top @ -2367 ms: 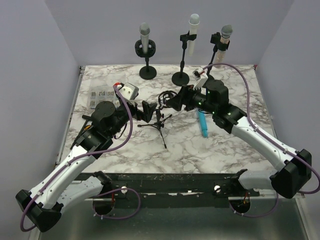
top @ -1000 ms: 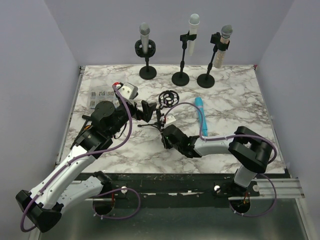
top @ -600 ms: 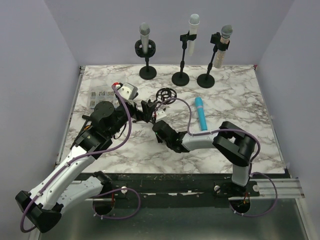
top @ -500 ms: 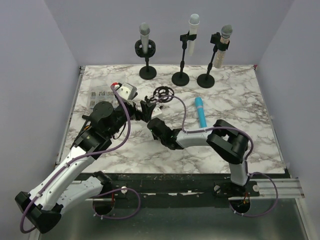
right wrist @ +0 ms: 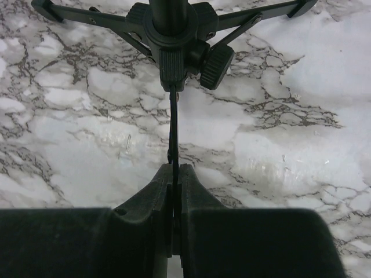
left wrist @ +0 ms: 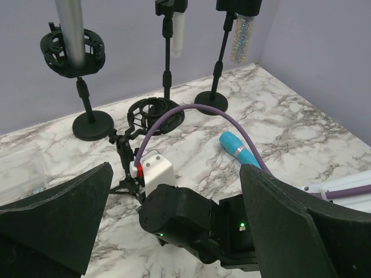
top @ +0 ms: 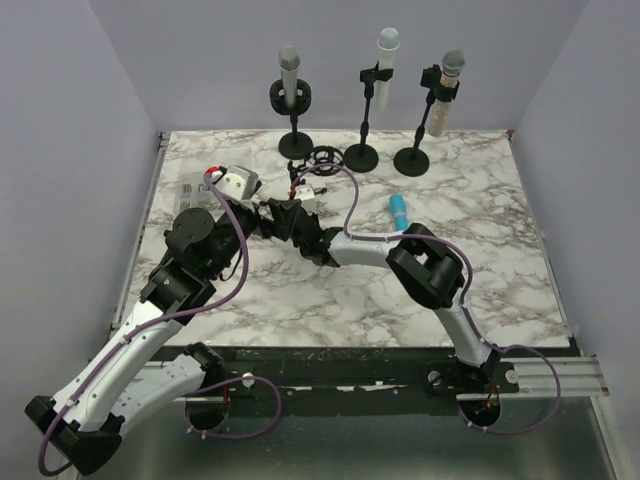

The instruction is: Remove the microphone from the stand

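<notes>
A blue microphone (top: 398, 212) lies flat on the marble table, free of any stand; it also shows in the left wrist view (left wrist: 237, 149). A small black tripod stand with an empty ring mount (top: 325, 157) stands at the back middle. My right gripper (right wrist: 175, 168) is shut on one thin leg of this tripod, whose hub (right wrist: 174, 29) is just ahead. In the top view the right gripper (top: 290, 215) reaches just left of the middle. My left gripper (top: 263, 215) is open and empty, its jaws wide in the air.
Three stands hold microphones at the back wall: a grey one (top: 289, 60), a white one (top: 387, 45) and a glittery one (top: 452, 65). A clear box (top: 200, 195) sits at the left. The right arm's purple cable (top: 350, 195) arcs over the table.
My right gripper has come down, then moved a little left and back, dragging the tripod stand by its leg toward the back. The blue microphone has not moved. My left arm drew slightly left.
</notes>
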Motion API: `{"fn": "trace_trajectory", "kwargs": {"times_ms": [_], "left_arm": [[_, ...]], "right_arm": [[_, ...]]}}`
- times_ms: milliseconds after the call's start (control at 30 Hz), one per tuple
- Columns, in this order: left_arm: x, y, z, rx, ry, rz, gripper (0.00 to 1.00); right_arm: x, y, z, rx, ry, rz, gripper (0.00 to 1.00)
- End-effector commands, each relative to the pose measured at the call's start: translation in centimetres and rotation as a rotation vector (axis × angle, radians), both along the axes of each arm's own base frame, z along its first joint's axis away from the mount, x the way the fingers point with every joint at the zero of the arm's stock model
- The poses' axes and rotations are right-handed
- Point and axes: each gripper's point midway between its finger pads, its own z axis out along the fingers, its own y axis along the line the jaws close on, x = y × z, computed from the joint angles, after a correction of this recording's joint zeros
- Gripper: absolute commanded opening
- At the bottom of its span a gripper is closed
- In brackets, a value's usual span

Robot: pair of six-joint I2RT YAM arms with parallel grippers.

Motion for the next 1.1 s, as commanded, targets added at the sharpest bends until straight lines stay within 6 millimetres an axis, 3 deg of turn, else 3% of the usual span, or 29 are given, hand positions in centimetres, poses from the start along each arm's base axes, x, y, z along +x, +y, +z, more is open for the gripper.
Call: {"fn": "trace_trajectory", "kwargs": {"times_ms": [0, 133, 233, 400, 567, 700, 833, 933, 1067], "left_arm": [[0.4, 1.5, 0.9, -0.024, -0.016, 0.068, 0.94], [0.8, 1.6, 0.7, -0.03, -0.005, 0.074, 0.94], [0.9, 1.6, 0.5, -0.033, 0.003, 0.072, 0.94], [0.9, 1.4, 0.5, -0.039, 0.01, 0.063, 0.94], [0.6, 1.2, 0.6, -0.053, 0.012, 0.046, 0.94], [0.8, 1.5, 0.6, -0.044, 0.005, 0.061, 0.94], [0.7, 1.5, 0.7, -0.046, 0.004, 0.057, 0.94], [0.6, 1.4, 0.6, -0.048, 0.002, 0.05, 0.94], [0.7, 1.2, 0.5, -0.038, 0.009, 0.047, 0.94]], "right_arm": [[1.0, -0.3, -0.9, -0.036, 0.005, -0.099, 0.06], [1.0, 0.7, -1.1, -0.006, 0.03, -0.077, 0.09], [0.8, 1.1, -0.5, 0.005, 0.033, -0.059, 0.29], [0.2, 0.8, 3.0, 0.031, 0.012, -0.009, 0.62], [-1.3, -1.4, 7.2, 0.062, -0.025, -0.002, 0.69], [-2.9, -5.0, 9.5, 0.056, -0.059, -0.024, 0.69], [-3.4, -10.6, 10.9, 0.074, -0.069, -0.094, 0.7], [-2.6, -15.5, 11.3, 0.089, -0.074, -0.171, 0.72], [0.0, -22.9, 13.1, 0.17, -0.09, -0.307, 0.75]]}}
